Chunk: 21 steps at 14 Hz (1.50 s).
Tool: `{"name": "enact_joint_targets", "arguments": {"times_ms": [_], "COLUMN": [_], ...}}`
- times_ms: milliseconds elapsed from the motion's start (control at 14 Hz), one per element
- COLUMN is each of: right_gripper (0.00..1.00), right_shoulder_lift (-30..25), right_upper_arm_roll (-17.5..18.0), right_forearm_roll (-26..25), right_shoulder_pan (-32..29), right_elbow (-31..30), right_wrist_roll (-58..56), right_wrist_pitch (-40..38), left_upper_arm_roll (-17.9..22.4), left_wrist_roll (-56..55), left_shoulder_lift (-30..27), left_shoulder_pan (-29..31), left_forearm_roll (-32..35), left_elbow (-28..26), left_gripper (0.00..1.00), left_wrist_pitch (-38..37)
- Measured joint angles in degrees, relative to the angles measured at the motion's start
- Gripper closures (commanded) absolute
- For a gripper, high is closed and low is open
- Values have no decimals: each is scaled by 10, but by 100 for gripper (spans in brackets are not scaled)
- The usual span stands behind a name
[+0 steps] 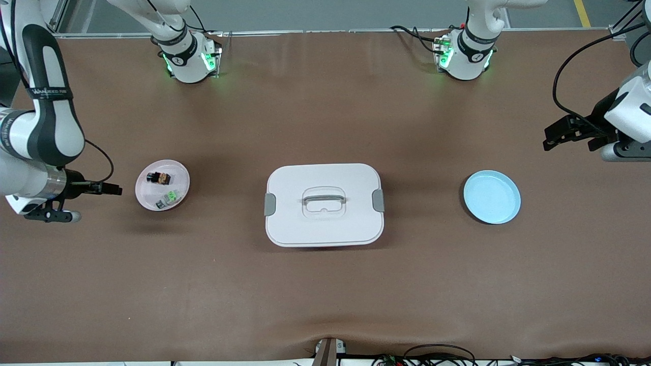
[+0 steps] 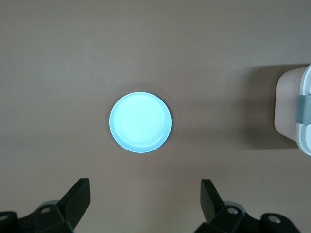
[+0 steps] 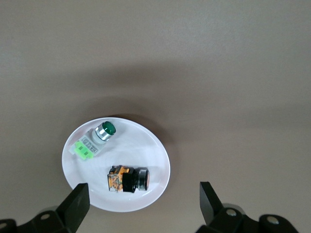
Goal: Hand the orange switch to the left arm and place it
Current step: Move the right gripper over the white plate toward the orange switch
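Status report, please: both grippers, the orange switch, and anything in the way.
Left gripper open above blue dish; right gripper open above pink dish. Orange switch there. Box between dishes.

A brown table is seen carrying three things in a row. A white box is set at its middle. A pink dish is placed toward the right arm's end, and a blue dish toward the left arm's end, each well apart from the box.
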Motion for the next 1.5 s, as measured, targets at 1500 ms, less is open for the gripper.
{"name": "enact_joint_targets", "arguments": {"times_ms": [1500], "right_gripper": [0], "right_shoulder_lift": [-50], "right_upper_arm_roll": [8], "right_forearm_roll": [31], "right_shoulder_pan": [49], "right_elbow": [-267], "right_wrist_roll": [7], "right_wrist_pitch": [296], "left_upper_arm_roll": [0], "left_wrist_roll": [0], "left_shoulder_lift": [5], "left_shoulder_pan": [0], "left_forearm_roll": [0], "left_elbow": [0], "left_gripper": [0], "left_wrist_pitch": [-2]}}
